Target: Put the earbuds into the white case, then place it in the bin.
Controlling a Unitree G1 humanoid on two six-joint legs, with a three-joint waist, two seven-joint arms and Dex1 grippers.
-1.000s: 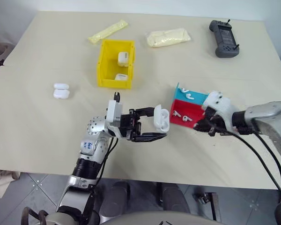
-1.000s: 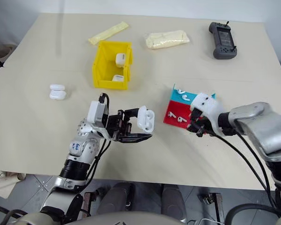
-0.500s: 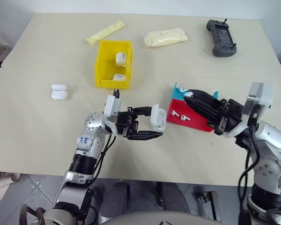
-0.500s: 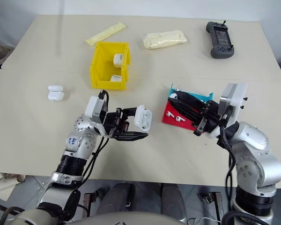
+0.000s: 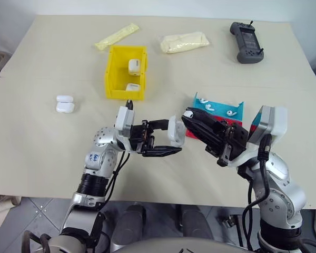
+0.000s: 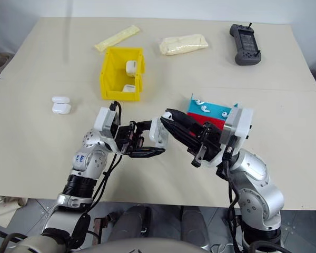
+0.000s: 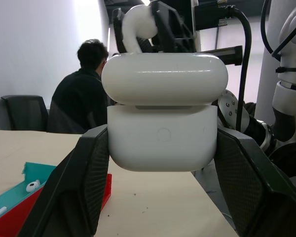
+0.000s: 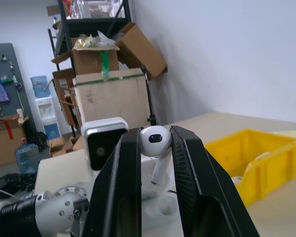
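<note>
My left gripper (image 5: 172, 138) is shut on a white case (image 5: 175, 132), held above the table's near middle with its lid raised (image 7: 163, 79). My right gripper (image 5: 189, 117) is shut on one earbud (image 8: 154, 140), its tips right beside the open case. In the left wrist view that earbud (image 7: 137, 23) hangs just above the lid. More earbuds (image 5: 204, 100) lie in the red-and-blue tray (image 5: 217, 107) behind my right arm. The yellow bin (image 5: 111, 74) stands further back on the left with two cases (image 5: 134, 67) inside.
One more white case lies on the table at the left. At the back are two pale yellow bags (image 5: 183, 41) and a dark handheld controller (image 5: 246, 42). A seated person (image 7: 81, 94) shows in the left wrist view's background.
My right gripper has left the tray, swung left and up, and now points at the case with the earbud in it. The left gripper has kept the case still.
</note>
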